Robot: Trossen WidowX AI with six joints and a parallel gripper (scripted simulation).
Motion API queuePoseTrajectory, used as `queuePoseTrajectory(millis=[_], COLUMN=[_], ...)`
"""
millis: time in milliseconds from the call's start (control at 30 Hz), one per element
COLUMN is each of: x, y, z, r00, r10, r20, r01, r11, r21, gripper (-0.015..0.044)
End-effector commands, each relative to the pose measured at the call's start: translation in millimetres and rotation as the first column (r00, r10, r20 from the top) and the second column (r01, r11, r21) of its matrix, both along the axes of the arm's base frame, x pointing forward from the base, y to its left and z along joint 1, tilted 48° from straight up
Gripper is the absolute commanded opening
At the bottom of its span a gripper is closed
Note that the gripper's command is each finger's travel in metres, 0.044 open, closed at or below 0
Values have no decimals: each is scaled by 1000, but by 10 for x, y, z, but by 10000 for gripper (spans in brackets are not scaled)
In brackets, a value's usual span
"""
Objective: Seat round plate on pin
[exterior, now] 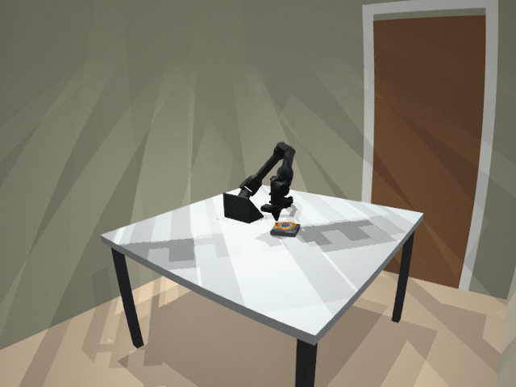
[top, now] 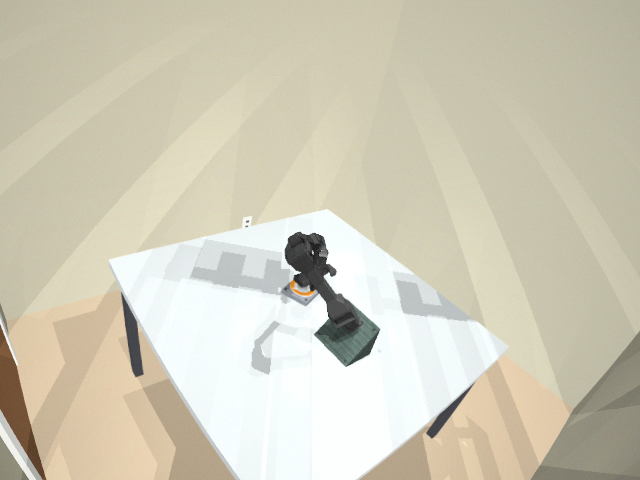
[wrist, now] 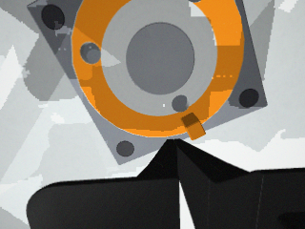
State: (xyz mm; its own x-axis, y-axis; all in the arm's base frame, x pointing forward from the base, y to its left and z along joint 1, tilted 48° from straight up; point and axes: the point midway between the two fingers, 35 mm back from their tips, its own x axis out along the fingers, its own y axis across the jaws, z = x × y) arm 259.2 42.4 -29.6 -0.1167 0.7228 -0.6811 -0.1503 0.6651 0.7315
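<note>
My pincer (wrist: pixel 177 143), pressed together and empty, hovers just beside the tab (wrist: pixel 193 126) of the plate (wrist: pixel 157 64) on its base (wrist: pixel 125 149); next, I judge, nudge that tab to turn the hole (wrist: pixel 180 102) over the pin.

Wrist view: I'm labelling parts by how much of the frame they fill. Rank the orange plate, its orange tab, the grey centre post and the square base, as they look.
1. Square base, partly cropped.
2. Orange plate.
3. Centre post.
4. Orange tab, by far the smallest.
</note>
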Motion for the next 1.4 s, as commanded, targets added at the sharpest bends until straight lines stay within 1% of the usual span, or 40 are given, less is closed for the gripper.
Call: queuePoseTrajectory(millis=[0, 1367], x=[-27, 224], y=[82, -125], z=[-60, -324], r00=[1000, 1000], r10=[-8, -8], r20=[-4, -2], r01=[8, 8], r11=[1000, 1000], r21=[6, 5], gripper=[0, 0])
